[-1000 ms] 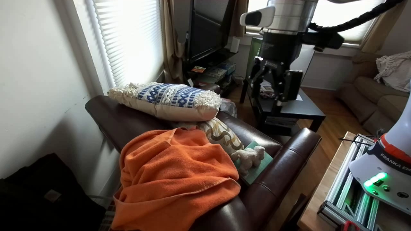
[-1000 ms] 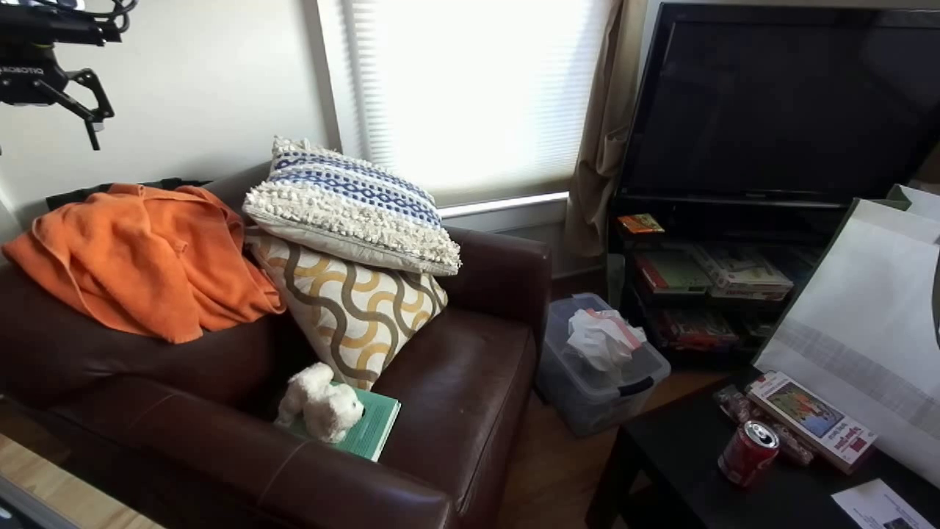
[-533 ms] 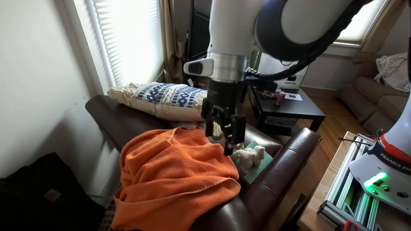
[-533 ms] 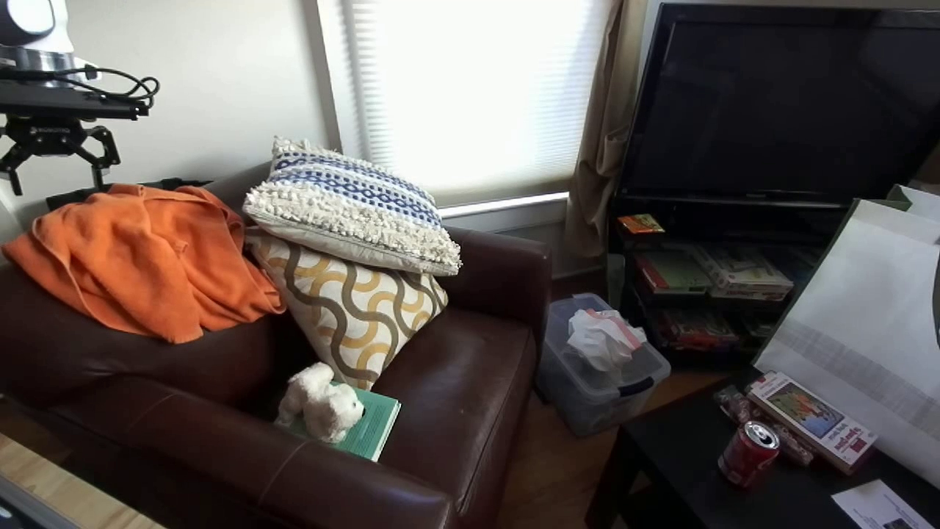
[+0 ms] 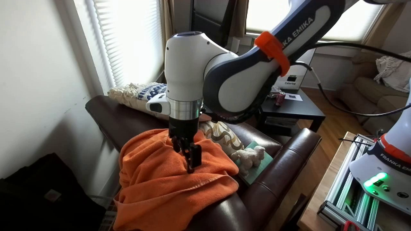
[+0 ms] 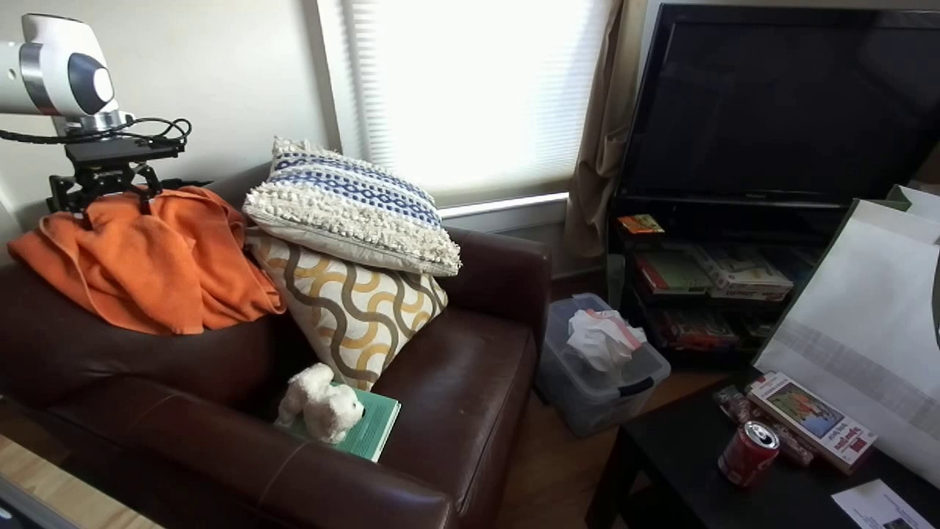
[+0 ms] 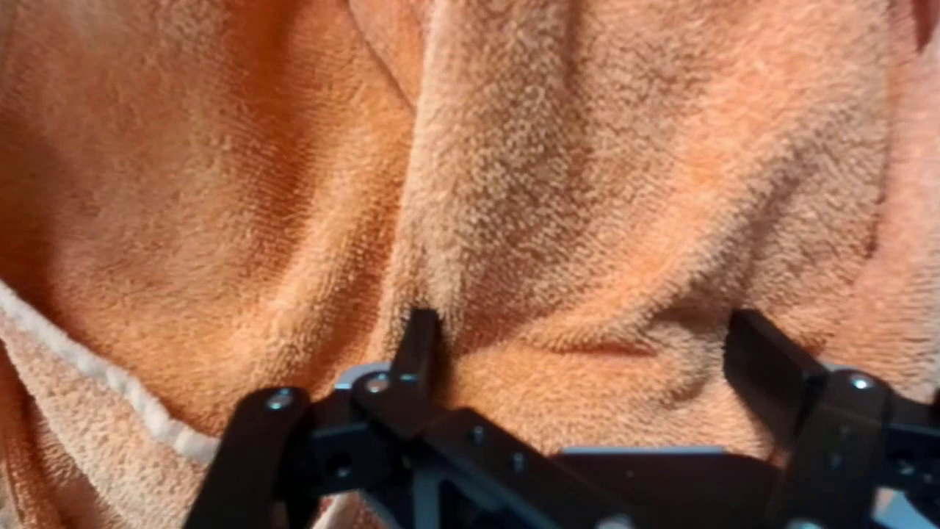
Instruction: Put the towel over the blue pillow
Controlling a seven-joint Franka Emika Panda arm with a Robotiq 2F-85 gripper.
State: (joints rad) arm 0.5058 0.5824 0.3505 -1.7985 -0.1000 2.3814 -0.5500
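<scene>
The towel (image 7: 529,169) fills pretty much the whole wrist view: orange, super fuzzy, rumpled into soft folds, with a pale hem cutting across the lower left. The claw (image 7: 584,330) pokes in along the bottom of that frame, fingers spread wide, with cloth below and between the tips. So the towel's straight under it, and the tips look like they're touching the fabric. In an exterior view it's a loose heap at the left of the frame, slung over a dark brown leather surface (image 6: 110,353), claw right at its top. Further over, a bit left of centre, there's a swirly patterned pillow (image 6: 349,316), with the blue pillow (image 6: 345,191) tilted on that, just right of the towel.
</scene>
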